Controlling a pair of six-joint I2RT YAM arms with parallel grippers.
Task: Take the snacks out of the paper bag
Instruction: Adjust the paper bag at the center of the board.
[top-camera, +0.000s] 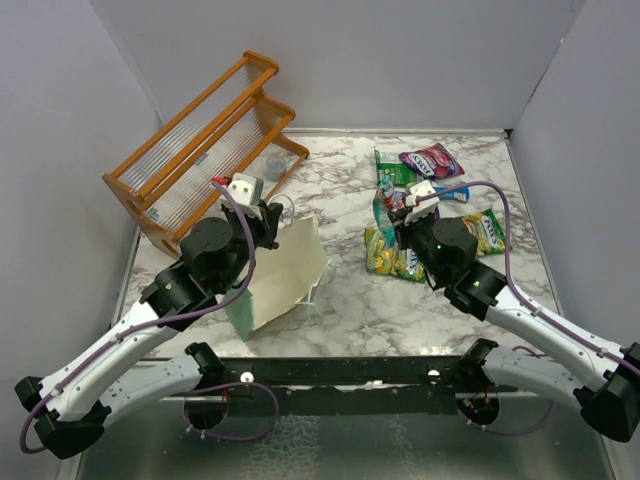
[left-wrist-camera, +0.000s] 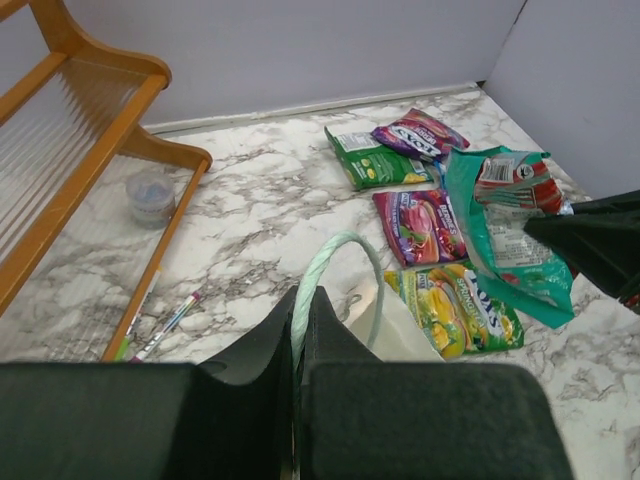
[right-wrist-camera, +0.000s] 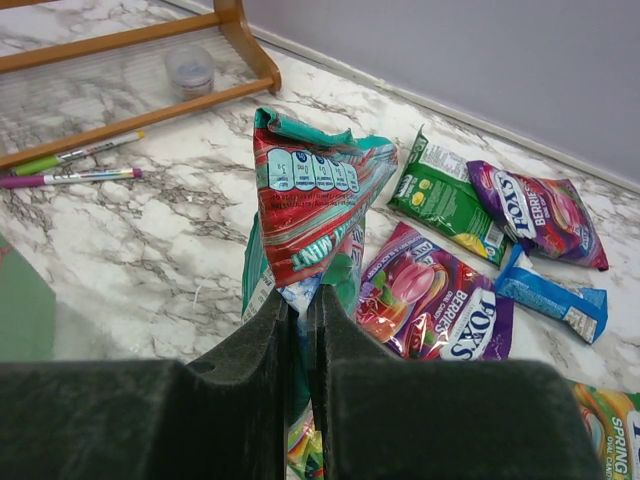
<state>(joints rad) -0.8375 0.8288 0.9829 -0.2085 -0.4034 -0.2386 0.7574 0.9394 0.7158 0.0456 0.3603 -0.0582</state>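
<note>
The pale-green paper bag (top-camera: 285, 275) is held upright, its cream inside facing up. My left gripper (left-wrist-camera: 303, 295) is shut on the bag's pale-green string handle (left-wrist-camera: 330, 250), above the bag's far end (top-camera: 272, 222). My right gripper (right-wrist-camera: 302, 290) is shut on the edge of a teal mint packet (right-wrist-camera: 310, 205) with red panels, raised over the pile. Several snacks lie on the table below: purple berries (right-wrist-camera: 440, 300), green (right-wrist-camera: 435, 195), another purple (right-wrist-camera: 540, 210), blue (right-wrist-camera: 550, 295), yellow-green (left-wrist-camera: 465, 310).
An orange wooden rack (top-camera: 200, 140) lies at the back left, with a small clear cup (left-wrist-camera: 150, 195) inside it. Two thin pens (right-wrist-camera: 75, 165) lie beside the rack. Grey walls close the back and both sides.
</note>
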